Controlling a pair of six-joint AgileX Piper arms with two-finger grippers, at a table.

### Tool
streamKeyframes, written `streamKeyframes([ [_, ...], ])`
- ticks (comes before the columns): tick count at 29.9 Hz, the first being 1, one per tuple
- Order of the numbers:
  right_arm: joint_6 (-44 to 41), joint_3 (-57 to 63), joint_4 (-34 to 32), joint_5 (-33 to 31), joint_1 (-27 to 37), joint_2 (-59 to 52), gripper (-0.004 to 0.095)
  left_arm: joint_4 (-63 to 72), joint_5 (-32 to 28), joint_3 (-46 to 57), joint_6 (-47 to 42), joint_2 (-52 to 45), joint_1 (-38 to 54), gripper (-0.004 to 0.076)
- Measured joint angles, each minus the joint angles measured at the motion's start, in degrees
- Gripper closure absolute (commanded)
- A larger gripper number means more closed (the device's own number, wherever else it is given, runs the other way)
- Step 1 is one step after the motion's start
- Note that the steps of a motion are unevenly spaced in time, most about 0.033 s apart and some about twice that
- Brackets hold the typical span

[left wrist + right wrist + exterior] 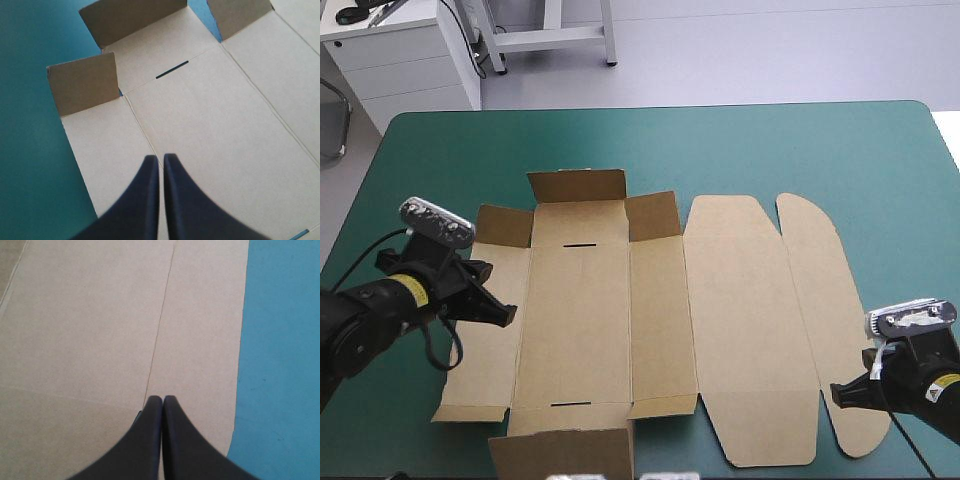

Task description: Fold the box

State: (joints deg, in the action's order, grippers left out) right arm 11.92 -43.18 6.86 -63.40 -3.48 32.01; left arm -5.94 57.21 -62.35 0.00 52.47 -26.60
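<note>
High view: box (580, 320) is lying mostly flat on the tabletop (800, 140), end flaps rising.
Left fingers (142, 200) and right fingers (145, 440) are flanking it, pressing together and gripping nothing, apparently positioning for wall-raising.

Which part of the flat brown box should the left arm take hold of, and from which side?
Take the box by the outer long edge of its left side panel, coming from the table's left. That edge lies free next to bare teal-green cover, and a crease joins the panel to the base, so it should hinge upward. The left tool, shut above it, must open first.
</note>
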Motion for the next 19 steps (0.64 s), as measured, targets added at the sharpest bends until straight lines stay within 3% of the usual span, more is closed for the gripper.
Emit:
streamKeyframes([
  [10,0.0,1.6,0.0,2.3,0.1,0.0,0.0923,3.1,3.8,-6.3,3.2,11.0,3.2,0.0706],
  [14,0.0,1.6,-0.2,3.0,0.1,0.0,0.0923,15.9,5.6,-6.8,14.2,12.1,13.3,0.0706],
  [19,0.0,1.6,-0.2,3.1,0.1,0.0,0.0923,32.2,12.8,-6.8,28.5,14.5,31.2,0.0706],
])
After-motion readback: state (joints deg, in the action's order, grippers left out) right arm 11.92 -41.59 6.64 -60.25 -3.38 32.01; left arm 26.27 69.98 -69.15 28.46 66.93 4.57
